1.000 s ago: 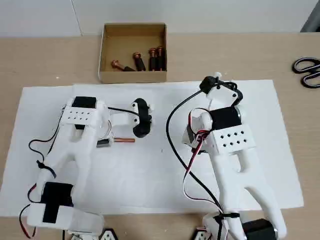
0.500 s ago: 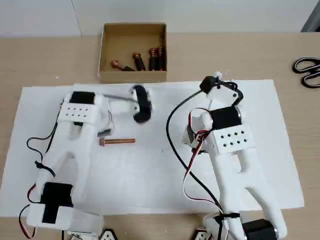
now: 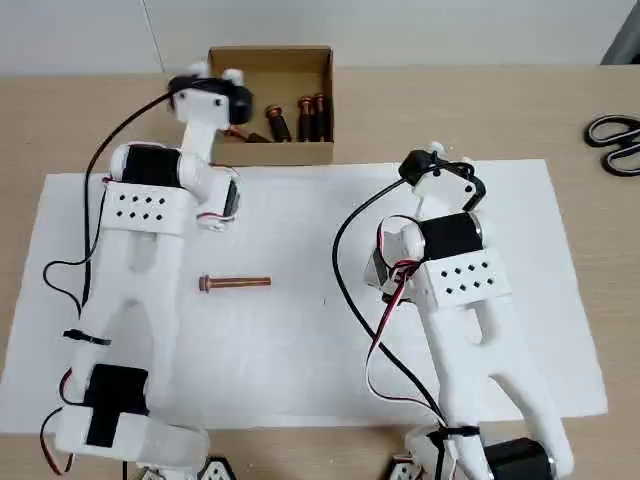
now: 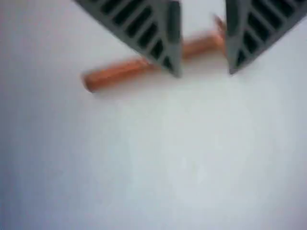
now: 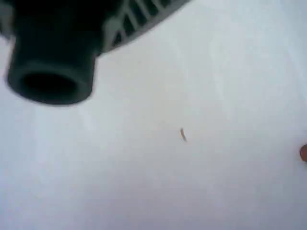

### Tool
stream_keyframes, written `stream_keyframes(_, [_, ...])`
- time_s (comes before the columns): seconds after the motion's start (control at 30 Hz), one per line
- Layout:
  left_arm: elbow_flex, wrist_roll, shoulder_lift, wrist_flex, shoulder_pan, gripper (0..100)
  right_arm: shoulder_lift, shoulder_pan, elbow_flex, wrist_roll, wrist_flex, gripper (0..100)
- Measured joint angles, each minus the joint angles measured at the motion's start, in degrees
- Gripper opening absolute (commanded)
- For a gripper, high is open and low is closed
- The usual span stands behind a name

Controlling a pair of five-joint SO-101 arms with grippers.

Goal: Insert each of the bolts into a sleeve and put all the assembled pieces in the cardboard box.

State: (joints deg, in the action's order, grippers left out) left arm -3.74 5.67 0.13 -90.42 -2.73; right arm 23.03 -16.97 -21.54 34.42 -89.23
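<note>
**Nearest:** my right arm [image 3: 465, 280] stands over the white paper sheet [image 3: 300, 370] that covers the light wooden table [image 3: 60, 120]. My right gripper [image 5: 81, 28] is closed on a short black cylindrical sleeve [image 5: 50, 72]. The sleeve is carried clear of the paper, with its open bore showing.

**Middle:** the long copper-coloured bolt [image 3: 235, 283] lies flat on the paper just beside my left arm [image 3: 150, 205]. It is well apart from the sleeve. In the left wrist view my left gripper [image 4: 204, 72] is parted, with a clear gap between its grey ribbed fingers [image 4: 144, 28], and it grips nothing. The bolt lies on the paper behind the fingertips, one end seen in the gap. I cannot tell whether a fingertip touches it.

**Far:** the open square brown cardboard box [image 3: 270, 153] sits on the table at the paper's far edge, and the end of my left arm is over its near-left corner. Inside lie several assembled pieces [image 3: 305, 118], copper bolts in black sleeves. Black-handled scissors [image 3: 615, 140] rest at the table's far right.
</note>
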Motion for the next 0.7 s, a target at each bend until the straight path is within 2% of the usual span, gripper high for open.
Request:
stream_keyframes(0.17, [0.00, 23.47, 0.00, -5.19, -0.70, 1, 0.00, 0.00, 0.00, 0.00, 0.53, 0.4])
stream_keyframes(0.37, [0.26, 40.35, 0.00, -7.30, -1.58, 1, 0.00, 0.00, 0.00, 0.00, 1.05, 0.4])
stream_keyframes(0.53, [4.75, 45.54, 0.00, -7.12, -2.46, 2, 0.00, 0.00, 0.00, 0.00, 1.05, 0.4])
stream_keyframes(0.7, [11.25, 45.89, 0.00, -4.40, -2.81, 15, 0.00, 0.00, 0.00, 0.00, 1.05, 0.4])
